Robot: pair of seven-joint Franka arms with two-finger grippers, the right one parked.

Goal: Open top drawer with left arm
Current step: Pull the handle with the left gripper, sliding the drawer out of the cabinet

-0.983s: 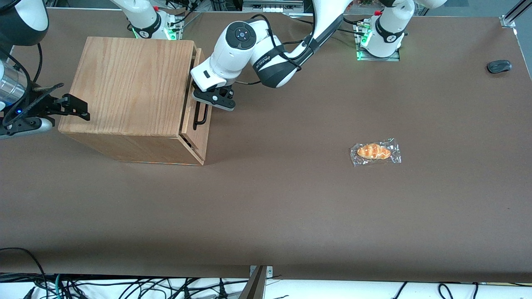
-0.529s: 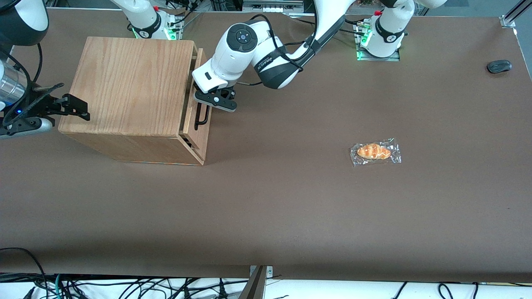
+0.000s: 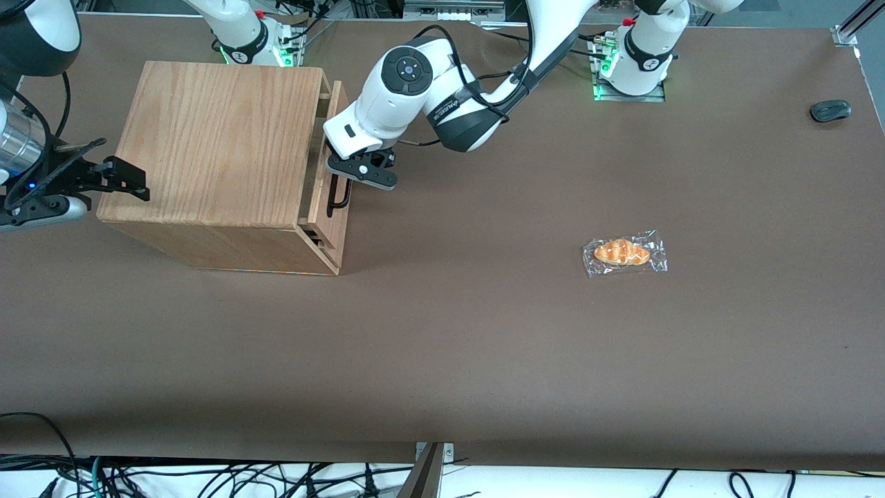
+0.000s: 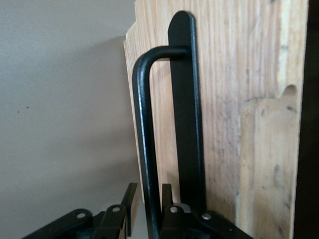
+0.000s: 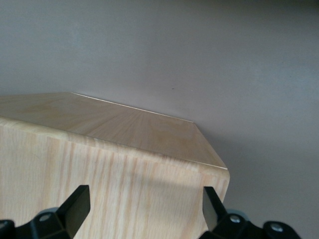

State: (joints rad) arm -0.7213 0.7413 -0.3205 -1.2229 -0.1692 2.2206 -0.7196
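Note:
The oak cabinet (image 3: pixel 214 138) stands toward the parked arm's end of the table. Its top drawer (image 3: pixel 334 97) is pulled out a little, and a dark gap shows between the drawer front and the cabinet body. The left arm (image 3: pixel 408 90) reaches down in front of the drawer. My gripper (image 3: pixel 343 174) is part open around the long black bar handle (image 3: pixel 339 199). In the left wrist view the handle (image 4: pixel 144 129) runs between the two fingers (image 4: pixel 130 199) of the gripper (image 4: pixel 149 184), against the light-wood drawer front (image 4: pixel 224 74).
A wrapped croissant (image 3: pixel 624 253) lies on the brown table toward the working arm's end. A dark computer mouse (image 3: pixel 830 110) sits farther from the front camera, near the table's edge. The arm's base (image 3: pixel 632 62) stands at the table's back edge.
The gripper has moved toward the working arm's end with the handle in it. The top drawer has slid out a little and the gap at the cabinet has widened.

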